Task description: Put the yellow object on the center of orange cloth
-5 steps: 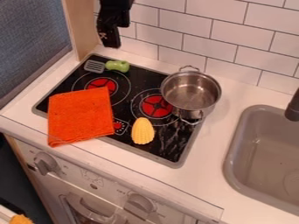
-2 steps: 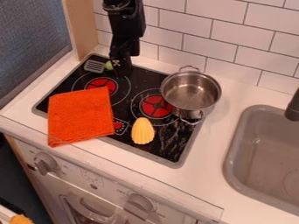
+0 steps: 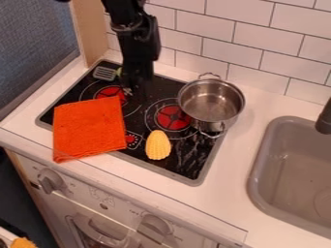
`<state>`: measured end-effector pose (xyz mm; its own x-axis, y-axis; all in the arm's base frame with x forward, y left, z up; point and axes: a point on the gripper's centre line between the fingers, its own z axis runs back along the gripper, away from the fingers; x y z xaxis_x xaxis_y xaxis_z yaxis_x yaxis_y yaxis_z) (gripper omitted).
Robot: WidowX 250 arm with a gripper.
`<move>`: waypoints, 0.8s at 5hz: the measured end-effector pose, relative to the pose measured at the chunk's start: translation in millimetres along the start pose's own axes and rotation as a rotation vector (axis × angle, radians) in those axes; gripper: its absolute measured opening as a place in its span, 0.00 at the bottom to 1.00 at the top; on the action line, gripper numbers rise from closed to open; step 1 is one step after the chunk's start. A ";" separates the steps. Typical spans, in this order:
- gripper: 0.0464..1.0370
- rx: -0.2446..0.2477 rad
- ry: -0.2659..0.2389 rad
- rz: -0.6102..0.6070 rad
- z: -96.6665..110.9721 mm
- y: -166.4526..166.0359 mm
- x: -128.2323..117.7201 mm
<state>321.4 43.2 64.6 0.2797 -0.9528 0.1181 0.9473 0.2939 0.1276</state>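
Got the end effector (image 3: 133,90) pointing down over rear L part of the black stovetop (image 3: 188,169), by a red burner (image 3: 110,92). Can't tell if clenched or released. See the yellow ridged obj. (image 3: 157,145) on the stovetop, fwd & slightly R of the end effector, apart from the orange cloth (image 3: 89,128). Find that cloth fwd-L of the end effector, spread over the stovetop & past its front edge onto the white worktop (image 3: 242,150). Spot a slotted spatula (image 3: 105,73) just behind-L of the end effector, w/ green handle partly hidden by the arm. To R of the end effector & a bit fwd, see a metal pot (image 3: 210,104) w/ 2 handles, upright, next to the other red burner (image 3: 173,117). Well apart, fwd-R, note the gray sink (image 3: 259,164) w/ black faucet (image 3: 325,116). Behind, see white wall tiles (image 3: 213,29).
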 end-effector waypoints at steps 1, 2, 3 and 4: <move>0.96 -0.026 0.005 -0.012 -7.8 -20.4 9.4; 0.96 -0.030 0.023 -0.031 -11.0 -39.5 17.2; 0.96 -0.050 0.039 -0.037 -20.3 -53.8 19.6; 0.96 -0.075 0.052 -0.051 -27.3 -66.1 23.7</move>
<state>269.8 -0.9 32.1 0.2367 -0.9696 0.0613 0.9690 0.2402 0.0582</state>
